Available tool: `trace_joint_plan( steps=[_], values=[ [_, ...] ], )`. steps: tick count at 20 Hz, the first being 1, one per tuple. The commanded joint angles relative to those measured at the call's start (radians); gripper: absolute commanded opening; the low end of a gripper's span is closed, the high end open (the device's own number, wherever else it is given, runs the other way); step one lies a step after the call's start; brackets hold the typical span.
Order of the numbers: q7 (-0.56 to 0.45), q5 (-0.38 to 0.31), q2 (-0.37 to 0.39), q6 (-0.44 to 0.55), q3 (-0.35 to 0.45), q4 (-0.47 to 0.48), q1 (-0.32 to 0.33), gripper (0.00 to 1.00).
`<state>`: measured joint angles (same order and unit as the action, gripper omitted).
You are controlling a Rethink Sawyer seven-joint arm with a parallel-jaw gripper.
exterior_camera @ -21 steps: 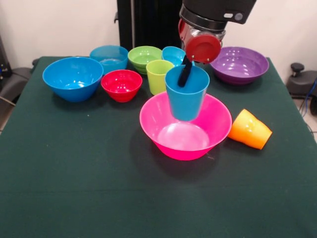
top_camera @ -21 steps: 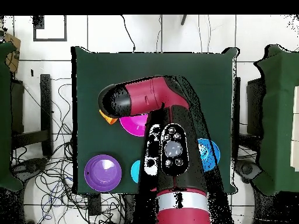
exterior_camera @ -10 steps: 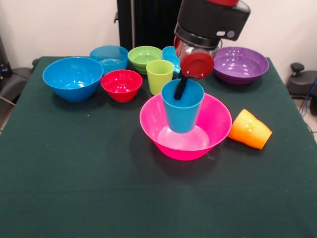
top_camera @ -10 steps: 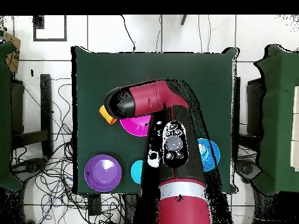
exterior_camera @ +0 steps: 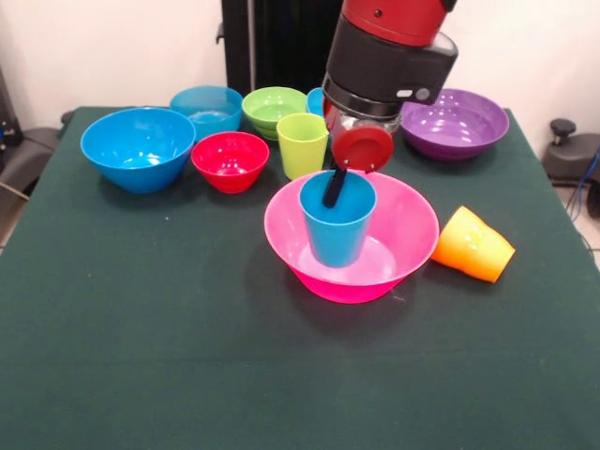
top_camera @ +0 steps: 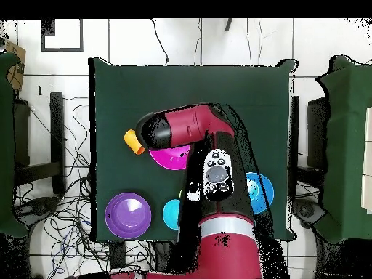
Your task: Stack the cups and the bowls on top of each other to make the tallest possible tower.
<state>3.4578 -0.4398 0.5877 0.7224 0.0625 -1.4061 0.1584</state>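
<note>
My gripper [exterior_camera: 333, 187] is shut on the rim of the light blue cup [exterior_camera: 336, 232], with one black finger inside the cup and the other hidden behind its wall. The cup is upright, low inside the huge pink bowl [exterior_camera: 412, 234]; I cannot tell whether its base touches the bowl's floor. Behind it stand the lime green cup [exterior_camera: 302, 143], the small red bowl [exterior_camera: 230, 159] and the large blue bowl [exterior_camera: 138, 147]. The orange cup [exterior_camera: 473, 245] lies on its side to the right of the pink bowl. In the overhead view the arm [top_camera: 185, 127] covers the gripper and cup.
At the table's far side sit a ribbed cyan bowl [exterior_camera: 206, 108], a lime green bowl [exterior_camera: 272, 108], a small blue bowl [exterior_camera: 317, 97] partly behind the arm, and the wide purple bowl [exterior_camera: 454, 122]. From above, the purple bowl [top_camera: 128, 215] and the orange cup [top_camera: 133, 141] show left of the arm.
The gripper has come down and slightly left with the light blue cup, which went from hanging above the pink bowl to sitting low inside it.
</note>
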Motion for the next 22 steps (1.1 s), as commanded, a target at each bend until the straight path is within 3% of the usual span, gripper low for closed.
trace_joint_plan(
  steps=[1, 14, 22],
  values=[
    [-0.158, -0.071, -0.036, -0.056, 0.025, -0.050, -0.022, 0.00],
    [-0.194, -0.050, -0.025, -0.019, 0.035, -0.065, -0.015, 0.00],
    [-0.152, -0.044, -0.073, -0.050, 0.044, -0.038, -0.037, 0.00]
  ],
)
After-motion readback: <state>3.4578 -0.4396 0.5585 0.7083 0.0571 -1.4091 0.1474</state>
